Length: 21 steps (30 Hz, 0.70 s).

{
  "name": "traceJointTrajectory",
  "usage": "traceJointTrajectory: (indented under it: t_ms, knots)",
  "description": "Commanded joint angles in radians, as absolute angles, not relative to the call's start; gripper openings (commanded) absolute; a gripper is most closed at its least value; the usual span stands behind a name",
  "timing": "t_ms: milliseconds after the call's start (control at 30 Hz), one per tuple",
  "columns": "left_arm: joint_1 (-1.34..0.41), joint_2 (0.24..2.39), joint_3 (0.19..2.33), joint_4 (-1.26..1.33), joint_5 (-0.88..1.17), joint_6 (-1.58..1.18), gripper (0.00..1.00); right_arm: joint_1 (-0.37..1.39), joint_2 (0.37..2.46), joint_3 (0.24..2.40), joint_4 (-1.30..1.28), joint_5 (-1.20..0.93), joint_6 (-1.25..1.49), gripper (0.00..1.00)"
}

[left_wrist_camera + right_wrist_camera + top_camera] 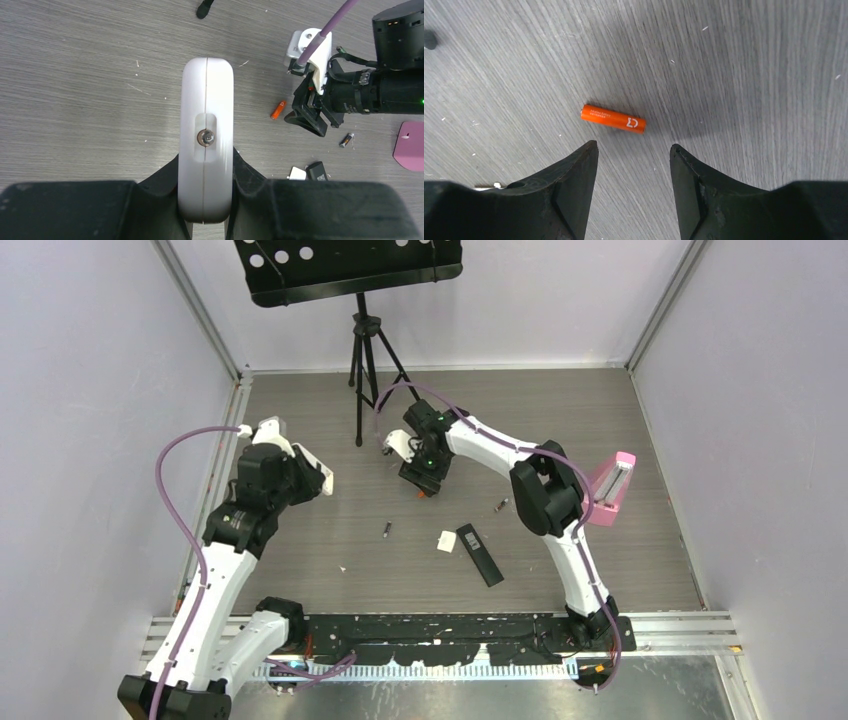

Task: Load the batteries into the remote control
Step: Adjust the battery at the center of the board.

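Looking from above, right gripper (pixel 425 490) sits low at mid-table; left gripper (pixel 312 478) is off to the side, clamped on the white remote (pixel 300 455).

Left wrist: remote stands upright between narrow fingers. Its end recess, maybe a battery bay, shows only a metal stud. Orange battery (pixel 278 110) lies just beside the right arm's tips, so that arm is nearer.

Right wrist: battery rests on the table (pixel 749 75) just ahead of parted, empty fingertips, with its long axis along their closing line.
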State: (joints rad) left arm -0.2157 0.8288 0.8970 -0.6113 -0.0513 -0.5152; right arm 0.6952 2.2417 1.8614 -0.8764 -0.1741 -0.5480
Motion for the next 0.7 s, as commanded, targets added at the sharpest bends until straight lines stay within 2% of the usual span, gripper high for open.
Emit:
traceJointTrajectory:
  t_ms: [0, 333, 667]
  knots:
    - [-0.215, 0.832, 0.94, -0.592, -0.044, -0.5, 0.0, 0.694, 2.271, 1.93, -0.893, -0.189, -0.585, 0.61]
    - [-0.215, 0.86, 0.942, -0.586, -0.045, -0.495, 0.0, 0.708, 2.323, 1.986, -0.904, -0.209, -0.622, 0.64]
    - [-0.215, 0.868, 0.945, -0.586, -0.038, -0.492, 0.0, 0.734, 2.365, 2.001, -0.896, -0.249, -0.648, 0.62]
